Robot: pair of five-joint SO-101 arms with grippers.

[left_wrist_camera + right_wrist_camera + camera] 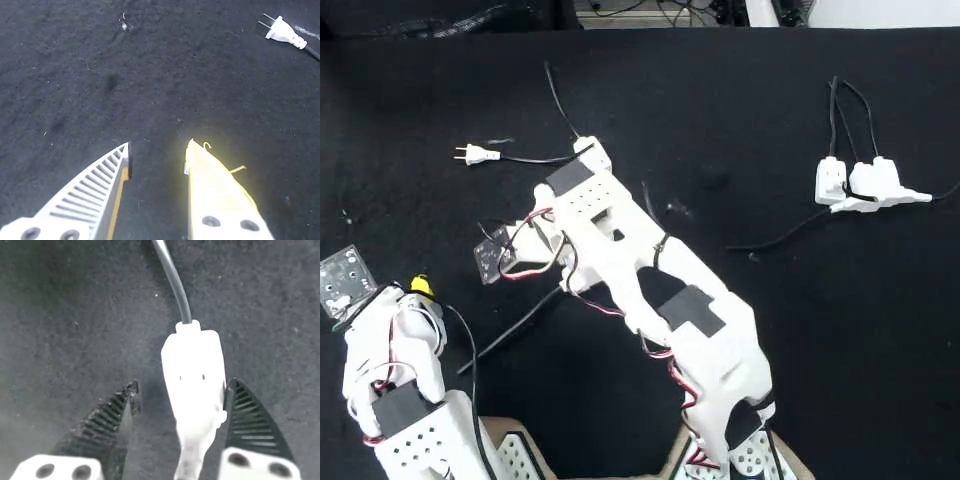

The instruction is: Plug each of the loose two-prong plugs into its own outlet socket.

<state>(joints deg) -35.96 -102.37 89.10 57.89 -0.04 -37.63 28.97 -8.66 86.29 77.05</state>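
The loose plug (475,154) lies on the black worktop (740,100), its prongs pointing away from a white socket (192,365) nearby. The right pincer (182,386) stands apart around another socket, which lies nearer one finger. The left pincer (157,150) hangs open over bare worktop, well apart from the plug. Further sockets (880,183) lie well off to the side.

Fingers apart on left gripper (158,144); likewise right gripper (183,384).

2 arms (405,400) (660,290), 1 loose plug (473,154), 4 other white cord connectors (592,151) (831,180) (882,184).
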